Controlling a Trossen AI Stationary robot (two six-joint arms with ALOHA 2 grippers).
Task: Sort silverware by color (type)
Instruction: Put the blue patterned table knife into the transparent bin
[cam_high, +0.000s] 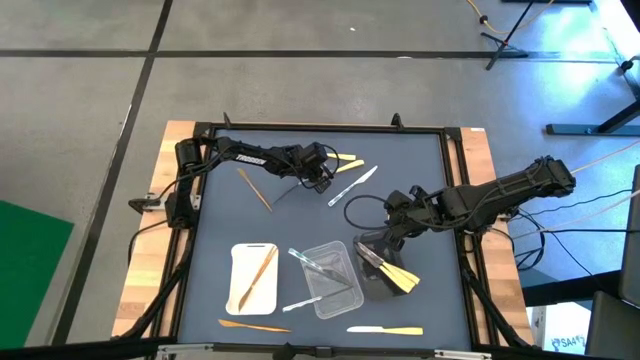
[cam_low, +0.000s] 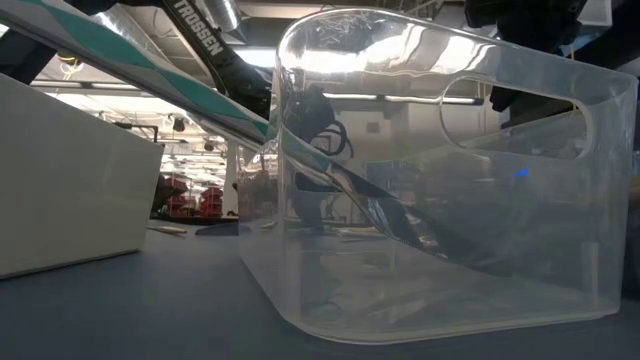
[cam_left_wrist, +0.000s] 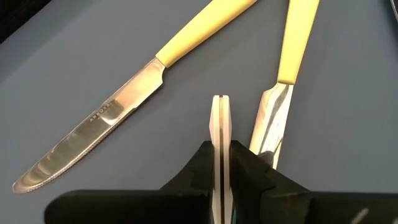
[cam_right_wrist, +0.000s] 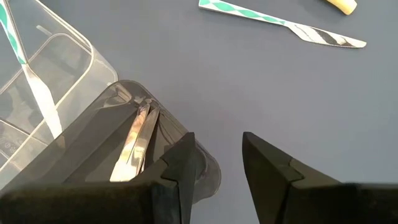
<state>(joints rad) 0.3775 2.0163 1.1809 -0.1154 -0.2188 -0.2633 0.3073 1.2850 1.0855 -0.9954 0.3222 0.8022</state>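
The left pincer (cam_high: 322, 180) sits in the upper middle of the high view, its fingers (cam_left_wrist: 245, 165) clamped on a thin white-edged utensil (cam_left_wrist: 220, 124), with two yellow-handled knives (cam_left_wrist: 106, 118) lying just beside it on the bare bench (cam_high: 420, 160). The right pincer (cam_high: 372, 258) hangs over the black tray (cam_high: 378, 283), right of centre, fingers apart and holding nothing. The clear tray (cam_high: 330, 278) touches the black one; the white tray (cam_high: 252, 277) stands left of them. Loose silverware (cam_high: 352, 187) lies scattered around.

Grey floor (cam_high: 300, 80) with dark seams.
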